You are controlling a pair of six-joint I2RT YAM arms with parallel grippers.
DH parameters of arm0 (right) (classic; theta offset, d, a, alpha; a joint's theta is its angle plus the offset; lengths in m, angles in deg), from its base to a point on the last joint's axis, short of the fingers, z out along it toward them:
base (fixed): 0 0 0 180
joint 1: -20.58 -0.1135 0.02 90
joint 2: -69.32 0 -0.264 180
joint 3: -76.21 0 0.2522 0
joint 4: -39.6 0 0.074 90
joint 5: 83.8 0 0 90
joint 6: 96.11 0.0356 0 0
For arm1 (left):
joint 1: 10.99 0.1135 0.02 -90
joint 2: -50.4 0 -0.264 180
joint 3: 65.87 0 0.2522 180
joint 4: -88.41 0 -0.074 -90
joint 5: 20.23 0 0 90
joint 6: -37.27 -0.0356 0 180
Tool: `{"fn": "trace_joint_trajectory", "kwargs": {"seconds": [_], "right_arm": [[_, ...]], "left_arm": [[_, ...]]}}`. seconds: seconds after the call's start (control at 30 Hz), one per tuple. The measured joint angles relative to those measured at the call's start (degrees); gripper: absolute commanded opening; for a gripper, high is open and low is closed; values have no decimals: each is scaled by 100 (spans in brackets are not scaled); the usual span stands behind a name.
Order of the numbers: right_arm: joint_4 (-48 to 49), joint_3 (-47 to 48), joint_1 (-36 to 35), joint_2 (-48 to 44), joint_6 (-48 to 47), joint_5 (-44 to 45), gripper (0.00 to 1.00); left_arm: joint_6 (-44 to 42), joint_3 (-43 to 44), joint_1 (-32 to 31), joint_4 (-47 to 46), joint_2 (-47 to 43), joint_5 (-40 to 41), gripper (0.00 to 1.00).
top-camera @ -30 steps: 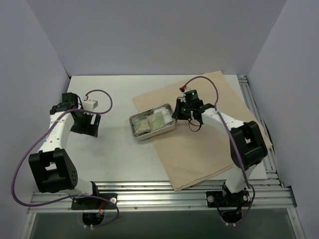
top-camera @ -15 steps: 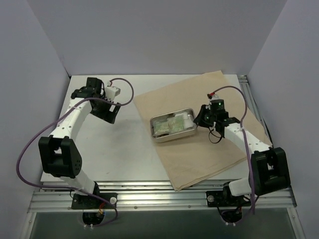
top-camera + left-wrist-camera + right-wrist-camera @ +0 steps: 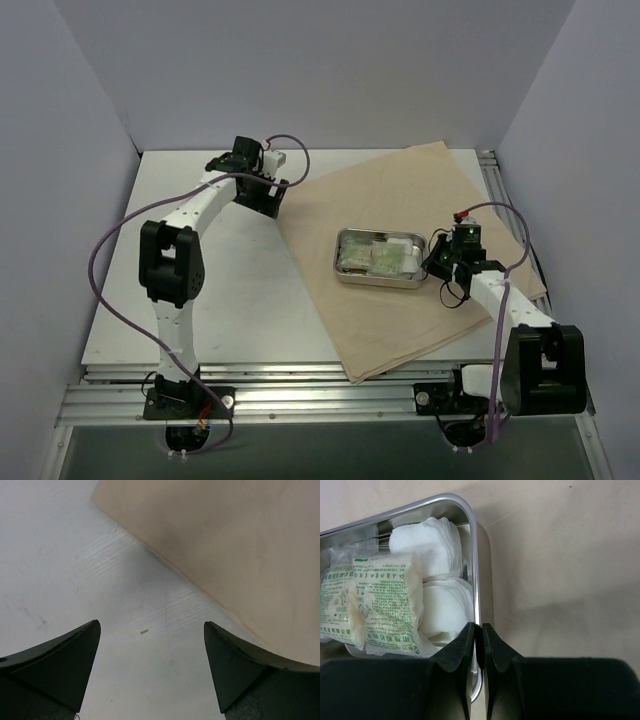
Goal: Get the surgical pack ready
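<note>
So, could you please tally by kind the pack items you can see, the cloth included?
tan cloth sheet: 1
steel tray: 1
green-printed packets: 2
white gauze pads: 2
Total: 6

The right pincer (image 3: 433,265) has dragged the steel tray (image 3: 380,284) rightward while the left pincer (image 3: 268,203) moved over to the cloth (image 3: 400,330).
</note>
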Motion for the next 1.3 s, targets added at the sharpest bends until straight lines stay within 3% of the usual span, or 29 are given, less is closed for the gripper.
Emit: {"fn": "trace_joint_trajectory", "kwargs": {"seconds": [0.33,0.43,0.53,0.6,0.63,0.73,0.83,0.87,1.13,1.3], "right_arm": [[-446,7,192,-184,-133,262,6],[-588,52,262,-63,-68,426,30],[-671,96,286,-28,-35,531,45],[-708,133,286,-28,-33,573,50],[-741,160,286,-35,-35,584,52],[-905,302,291,-103,-48,645,62],[-1067,538,330,-299,-66,669,64],[-1108,636,382,-372,-68,667,64],[-1152,1128,890,-514,-179,660,65],[-1167,1126,1161,-385,-192,470,65]], "left_arm": [[538,1338,-470,-57,1517,284,94],[636,1644,-461,22,1810,343,94],[739,1829,-437,98,2020,376,95],[815,1902,-433,177,2129,372,100],[831,1919,-433,208,2170,372,87],[894,1982,-433,254,2201,339,68],[944,1982,-431,256,2218,264,32],[979,1982,-428,254,2225,210,3],[1147,1987,-291,254,2236,-223,2],[1266,1316,63,11,1884,-584,2]]}}
